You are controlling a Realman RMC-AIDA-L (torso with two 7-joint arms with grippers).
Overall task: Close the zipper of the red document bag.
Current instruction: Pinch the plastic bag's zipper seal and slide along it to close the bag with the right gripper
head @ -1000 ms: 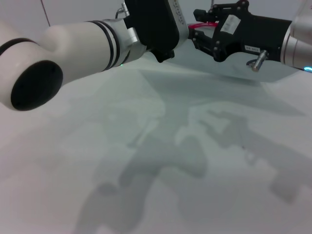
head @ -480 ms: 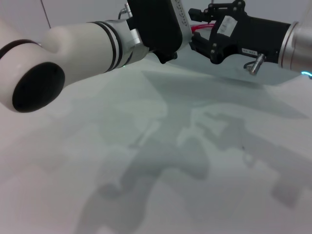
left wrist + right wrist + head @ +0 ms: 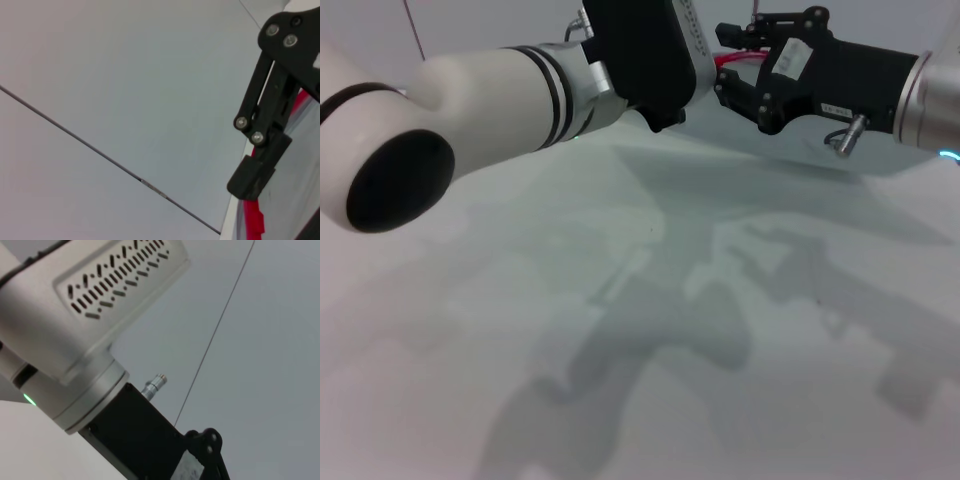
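The red document bag [image 3: 790,145] hangs above the table at the far end, its translucent sheet sloping down to the right. Its zipper [image 3: 732,60] shows as a short red strip between the two black grippers. My right gripper [image 3: 725,82] reaches in from the right and is part open at that red edge. In the left wrist view one of its fingers [image 3: 252,175] presses on the zipper [image 3: 252,220] beside the pale bag [image 3: 295,200]. My left gripper [image 3: 665,100] comes in from the left, right next to the zipper's end. Its black body [image 3: 145,440] shows in the lower middle of the right wrist view.
The pale table [image 3: 620,330] spreads out below, crossed by the shadows of the arms and the bag. A light wall [image 3: 125,75] with a thin dark seam stands behind the grippers.
Both grippers and the bag stayed at about the same height. The right gripper shifted left toward the left gripper, then eased back a little to the right.
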